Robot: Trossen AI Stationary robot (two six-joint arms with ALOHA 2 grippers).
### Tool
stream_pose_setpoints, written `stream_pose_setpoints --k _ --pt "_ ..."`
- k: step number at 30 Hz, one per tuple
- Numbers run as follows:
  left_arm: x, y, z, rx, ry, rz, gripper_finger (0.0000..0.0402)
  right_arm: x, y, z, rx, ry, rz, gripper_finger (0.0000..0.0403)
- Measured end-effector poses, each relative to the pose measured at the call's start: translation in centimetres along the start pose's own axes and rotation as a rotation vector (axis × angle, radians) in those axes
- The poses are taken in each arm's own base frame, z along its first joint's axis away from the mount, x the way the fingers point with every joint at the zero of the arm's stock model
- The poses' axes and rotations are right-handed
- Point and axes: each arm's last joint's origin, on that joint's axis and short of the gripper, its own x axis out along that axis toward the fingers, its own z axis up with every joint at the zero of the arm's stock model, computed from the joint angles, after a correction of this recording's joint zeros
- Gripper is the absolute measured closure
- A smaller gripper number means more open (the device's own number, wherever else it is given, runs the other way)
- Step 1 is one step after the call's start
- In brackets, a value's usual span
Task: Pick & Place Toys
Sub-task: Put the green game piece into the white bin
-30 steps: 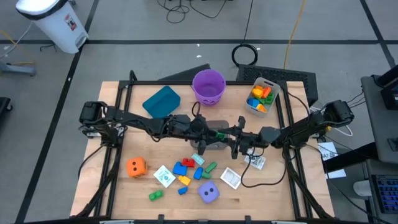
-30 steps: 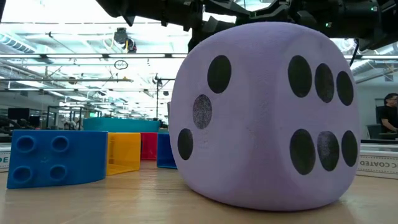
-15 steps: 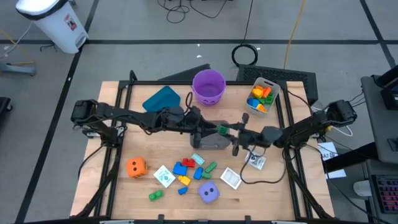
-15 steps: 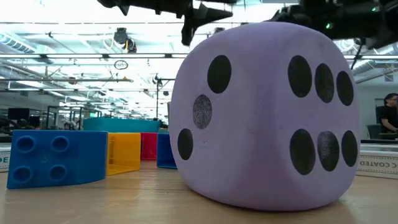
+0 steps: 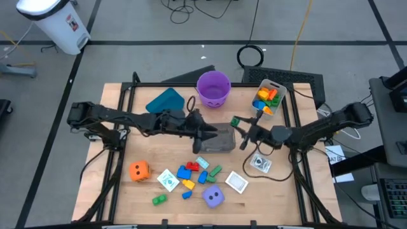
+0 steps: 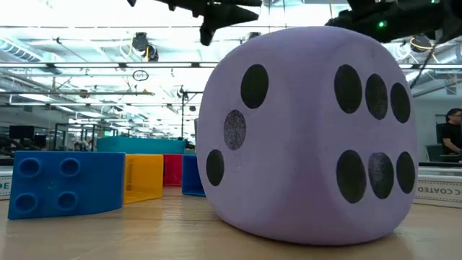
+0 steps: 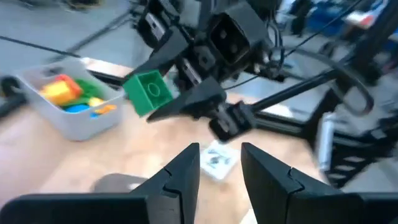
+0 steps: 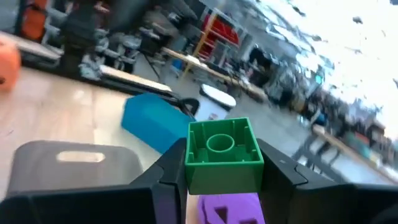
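Note:
My right gripper (image 5: 237,123) is shut on a small green block (image 8: 224,155) above the table's middle, short of the purple bucket (image 5: 213,88). My left gripper (image 5: 212,134) hovers just left of it, open by a narrow gap (image 7: 221,162) with nothing in it, and points at the block (image 7: 148,93). The other toys rest on the near half of the table. These are an orange die (image 5: 138,170), a purple die (image 5: 213,197), white cards (image 5: 236,182) and loose blocks (image 5: 187,175). My right gripper pinches the green block's two opposite sides (image 8: 189,163) between its two fingers (image 8: 165,180). The fingers lie about level and come from the table's right. The block is lifted clear of the table, with its hollow underside (image 8: 219,143) showing above the fingers.
A grey flat tub (image 5: 219,141) lies under both grippers. A teal bin (image 5: 165,103) stands far left, and a clear tub of blocks (image 5: 267,98) far right. In the low view the purple die (image 6: 310,137) fills the foreground beside a blue block (image 6: 65,180).
The two grippers were close together over the grey tub and have drawn apart. My right gripper has carried the green block up and toward the table's far right, rolling its wrist. My left gripper has risen and drawn back a little toward the left.

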Motion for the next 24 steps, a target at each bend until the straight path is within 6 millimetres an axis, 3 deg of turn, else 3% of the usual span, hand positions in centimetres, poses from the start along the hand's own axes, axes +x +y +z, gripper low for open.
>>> stream_pose_setpoints --k 4,14,19,24 --pt "-0.9 -0.5 -0.6 0.049 -0.003 0.112 0.0277 -0.6 -2.4 -1.0 0.087 0.087 -0.046 0.0298" --pt "-6.0 1.8 -4.9 0.004 -0.148 0.391 0.0277 -2.6 -8.2 -7.9 0.296 0.256 -0.365 0.0298" --pt "-8.5 3.0 -7.1 -0.032 -0.279 0.391 0.0277 -2.7 -10.3 -11.2 0.470 0.421 -0.307 0.0298" --pt "-9.4 3.6 -8.2 -0.053 -0.293 0.395 0.0277 -2.9 -11.9 -13.2 0.627 0.516 -0.283 0.0297"
